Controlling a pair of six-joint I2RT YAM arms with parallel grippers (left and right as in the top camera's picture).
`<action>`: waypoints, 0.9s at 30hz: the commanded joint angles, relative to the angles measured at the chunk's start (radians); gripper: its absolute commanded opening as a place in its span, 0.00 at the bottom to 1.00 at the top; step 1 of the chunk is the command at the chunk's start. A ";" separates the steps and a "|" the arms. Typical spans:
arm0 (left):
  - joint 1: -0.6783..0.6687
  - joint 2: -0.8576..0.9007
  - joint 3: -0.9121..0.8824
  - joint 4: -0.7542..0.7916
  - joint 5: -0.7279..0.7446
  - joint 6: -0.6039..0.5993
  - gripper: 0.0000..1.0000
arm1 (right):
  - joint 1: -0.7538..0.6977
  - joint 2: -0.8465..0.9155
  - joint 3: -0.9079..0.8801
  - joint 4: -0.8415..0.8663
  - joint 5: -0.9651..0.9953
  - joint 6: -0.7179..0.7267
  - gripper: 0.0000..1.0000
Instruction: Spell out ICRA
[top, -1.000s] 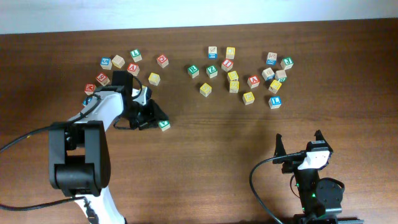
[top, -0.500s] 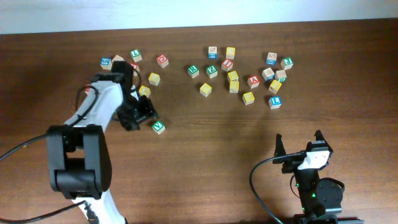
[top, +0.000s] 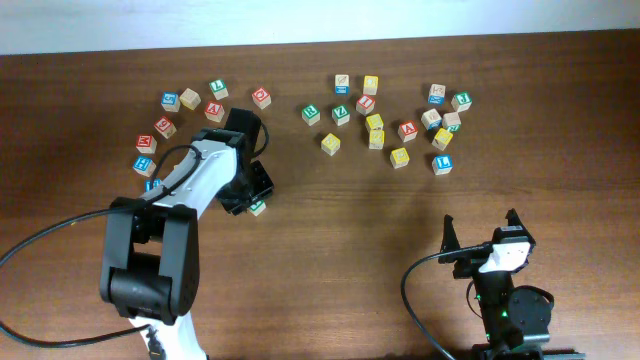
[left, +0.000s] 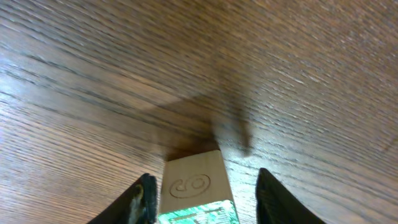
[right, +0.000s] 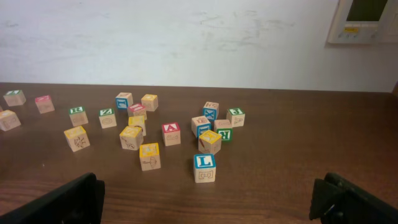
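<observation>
Left of centre on the table (top: 340, 250), the left claw (top: 250, 193) stands right over a green-edged cube (top: 258, 207), which peeks out at its lower edge. A second ago the cube lay right at the claw's tip. Half a second ago the claw had swung further left. Now it has come back right and covers part of the cube. The cube itself has barely shifted and sits only slightly lower than before.

From the left wrist, the green-edged cube (left: 194, 186) sits between the fingers (left: 144, 198). The left claw (left: 202, 190) is apart, with bare wood showing between the cube and the right-hand finger. The cube's letter cannot be read.

The left arm (top: 195, 175) has also swung right. It now hides the yellow cube that showed just above the claw earlier, and it uncovers the cubes at the far left (top: 146, 143) that it overlapped half a second ago.

Of the wanted letters, the red A cube (top: 407, 130) lies in the right-hand group, well apart from the left claw. The red I cube (top: 365, 103), as far as its letter can be read, lies at that group's upper left. Neither has moved. The other two letters cannot be picked out for sure. From the right wrist, the red A cube (right: 171, 132) stands among its neighbours.

The right claw (top: 482, 228) rests near the table's lower right, its fingers (right: 62, 199) spread wide, same as before.
</observation>
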 joint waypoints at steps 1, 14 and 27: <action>0.002 -0.022 -0.007 0.000 -0.045 -0.014 0.34 | -0.008 -0.006 -0.005 -0.005 0.005 0.004 0.98; 0.002 -0.023 -0.005 0.000 -0.045 -0.013 0.23 | -0.007 -0.006 -0.005 -0.005 0.005 0.004 0.98; -0.029 -0.023 0.121 0.286 -0.257 0.363 0.17 | -0.008 -0.006 -0.005 -0.005 0.005 0.004 0.98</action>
